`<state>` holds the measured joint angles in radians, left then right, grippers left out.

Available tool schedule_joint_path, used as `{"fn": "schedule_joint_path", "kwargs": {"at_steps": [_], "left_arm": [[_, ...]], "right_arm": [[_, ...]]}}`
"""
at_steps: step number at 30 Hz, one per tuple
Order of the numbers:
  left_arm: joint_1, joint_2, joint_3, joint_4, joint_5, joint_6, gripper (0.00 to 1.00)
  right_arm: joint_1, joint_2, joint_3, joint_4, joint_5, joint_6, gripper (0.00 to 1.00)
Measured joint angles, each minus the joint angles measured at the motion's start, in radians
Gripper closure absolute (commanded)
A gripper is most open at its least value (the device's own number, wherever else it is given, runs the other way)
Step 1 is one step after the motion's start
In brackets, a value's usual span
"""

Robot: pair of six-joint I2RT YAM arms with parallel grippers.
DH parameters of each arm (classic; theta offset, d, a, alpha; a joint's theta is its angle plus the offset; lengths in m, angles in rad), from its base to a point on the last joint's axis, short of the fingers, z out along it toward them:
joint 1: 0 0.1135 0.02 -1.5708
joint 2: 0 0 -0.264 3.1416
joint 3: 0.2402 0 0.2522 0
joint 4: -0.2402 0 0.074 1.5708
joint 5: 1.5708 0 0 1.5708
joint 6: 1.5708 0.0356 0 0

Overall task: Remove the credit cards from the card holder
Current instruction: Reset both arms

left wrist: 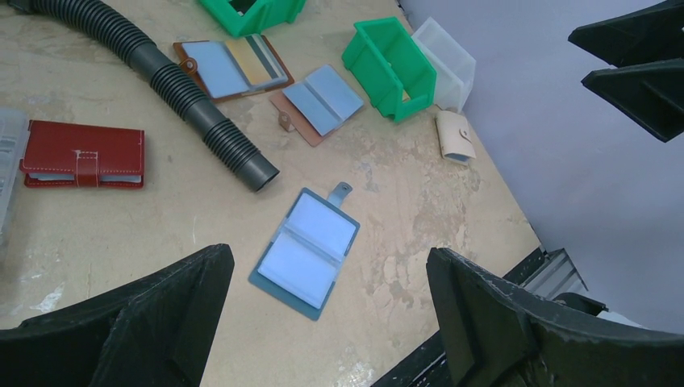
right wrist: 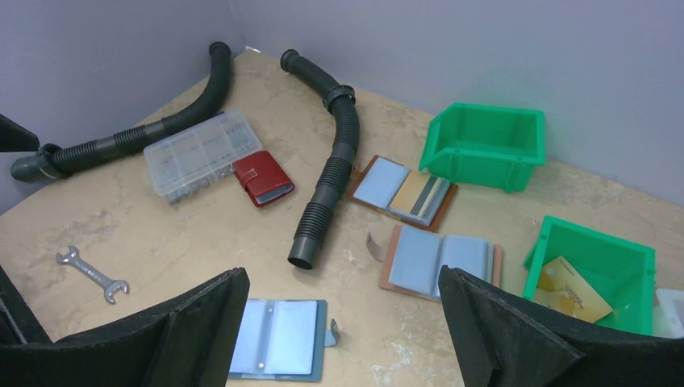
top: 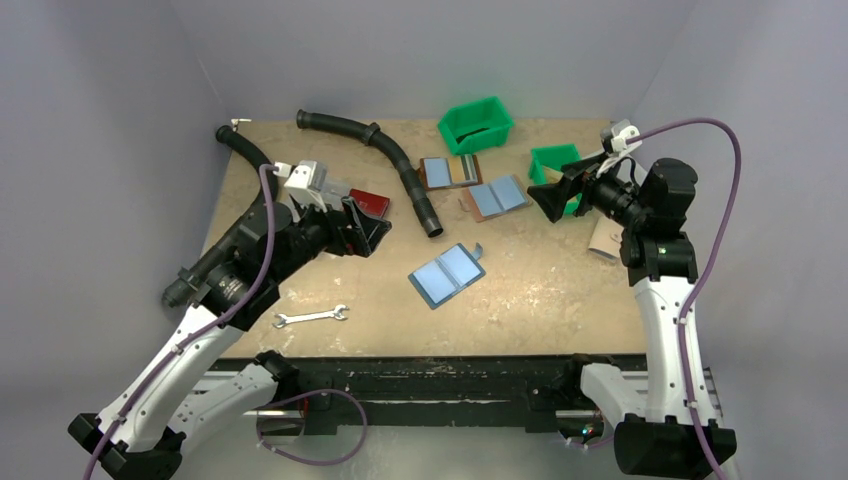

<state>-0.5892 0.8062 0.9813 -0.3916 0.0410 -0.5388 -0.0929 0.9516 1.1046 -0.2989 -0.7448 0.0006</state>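
Card holder (top: 447, 275) lies open between spread left hand (top: 368, 228) and spread right hand (top: 546, 198), touching neither.

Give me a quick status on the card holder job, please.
Left gripper, right gripper open, empty. Card holder lies open, flat, untouched. Hose nearby, not touching.

Left arm (top: 250, 262) and right arm (top: 660, 250) raised, jaws wide

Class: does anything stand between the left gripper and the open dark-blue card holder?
Nothing visible does. Only bare table lies between the open left gripper and the card holder; the hose end sits off to one side.
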Motion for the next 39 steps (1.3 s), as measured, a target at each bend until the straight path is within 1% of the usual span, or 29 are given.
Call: {"fn": "schedule_joint_path", "kwargs": {"at_steps": [39], "left_arm": [[0.000,-0.012,-0.045,-0.016,-0.019,0.000,0.00]], "right_arm": [[0.000,0.000,-0.009,0.008,0.082,-0.015,0.01]]}}
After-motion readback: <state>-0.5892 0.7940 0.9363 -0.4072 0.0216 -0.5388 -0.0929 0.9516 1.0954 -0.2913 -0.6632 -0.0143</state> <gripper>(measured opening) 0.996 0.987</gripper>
